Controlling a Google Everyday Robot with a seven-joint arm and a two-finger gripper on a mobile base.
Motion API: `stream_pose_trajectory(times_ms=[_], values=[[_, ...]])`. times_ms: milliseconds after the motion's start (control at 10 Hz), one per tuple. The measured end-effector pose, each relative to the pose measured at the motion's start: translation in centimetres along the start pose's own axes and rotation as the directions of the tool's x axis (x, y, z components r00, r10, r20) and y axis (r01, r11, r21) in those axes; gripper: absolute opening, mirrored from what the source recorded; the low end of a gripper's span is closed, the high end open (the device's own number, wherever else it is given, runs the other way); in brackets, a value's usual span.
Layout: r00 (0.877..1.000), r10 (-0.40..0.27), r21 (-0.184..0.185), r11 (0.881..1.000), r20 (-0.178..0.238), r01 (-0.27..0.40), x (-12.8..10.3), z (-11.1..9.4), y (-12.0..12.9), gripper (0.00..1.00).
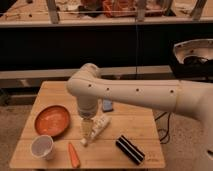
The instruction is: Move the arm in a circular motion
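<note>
**Arm hangs over the table, tip pointing down**

Gripper (87,130), the pale yellowish tip, hangs just above the wooden table (135,120), over a white bottle (97,128) lying flat; whether it is open or closed cannot be told. Nothing appears held, which suits a task of pure motion. From it the arm (130,92) rises to a rounded elbow, then its long axis runs roughly level to the right edge. Around lie an orange plate (51,120), white cup (43,147), carrot (73,154) and striped black block (130,149).
</note>
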Motion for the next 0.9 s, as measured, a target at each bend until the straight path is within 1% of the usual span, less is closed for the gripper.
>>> stream_pose_trajectory(times_ms=[200, 300, 400, 500, 600, 700, 800, 900], values=[[0.997, -0.072, 0.023, 0.997, -0.013, 0.072, -3.4, 0.3, -3.2, 0.8], [0.994, -0.108, 0.043, 0.993, -0.019, 0.109, -5.1, 0.3, -5.2, 0.8], [0.991, -0.134, 0.057, 0.989, -0.022, 0.136, -6.3, 0.2, -6.6, 0.8], [0.986, -0.163, 0.08, 0.983, -0.026, 0.164, -7.5, 0.0, -8.2, 0.8], [0.981, -0.194, 0.109, 0.975, -0.027, 0.196, -9.1, -0.5, -9.9, 0.8], [0.978, -0.209, 0.131, 0.969, -0.024, 0.21, -9.8, -1.1, -11.5, 0.8], [0.976, -0.215, 0.143, 0.966, -0.02, 0.215, -9.9, -1.4, -12.7, 0.8], [0.975, -0.222, 0.157, 0.962, -0.015, 0.221, -9.7, -1.8, -14.5, 0.8]])
